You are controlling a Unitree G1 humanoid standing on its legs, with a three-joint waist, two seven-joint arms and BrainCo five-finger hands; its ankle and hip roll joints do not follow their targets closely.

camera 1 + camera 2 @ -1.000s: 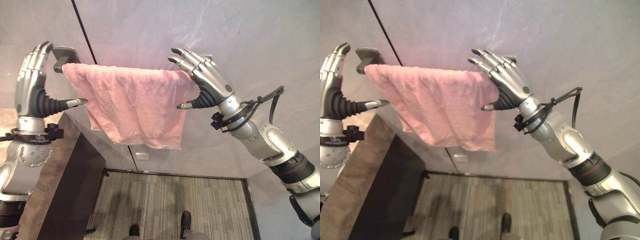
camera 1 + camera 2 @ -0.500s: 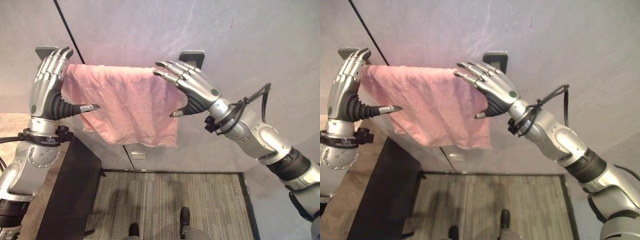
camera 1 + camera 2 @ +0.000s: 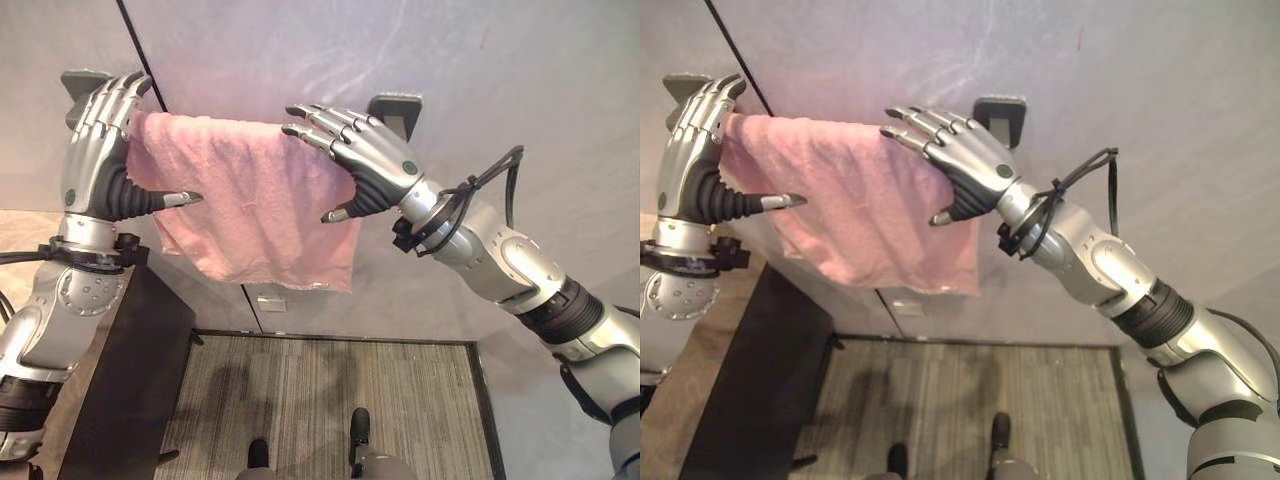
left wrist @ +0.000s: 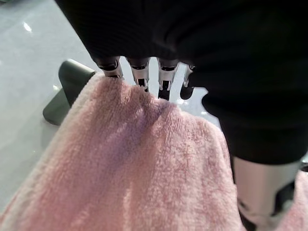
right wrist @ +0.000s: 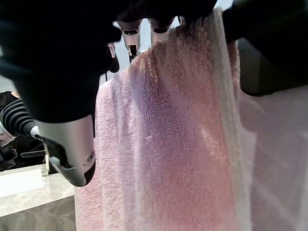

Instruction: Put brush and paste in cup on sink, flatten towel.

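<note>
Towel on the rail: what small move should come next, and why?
Probably slide the right hand toward the right bracket, drawing the pink towel wider. The towel sits bunched toward the left hand, short of that bracket, its bottom hem slanting.

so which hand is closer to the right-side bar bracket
The right hand: its knuckles sit just beside the right bracket, on the pink towel. The left hand is at the towel's far end.

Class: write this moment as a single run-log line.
step: flatten towel | towel: draped on rail | left hand: open at its left end | right hand: open on its right top edge
</note>
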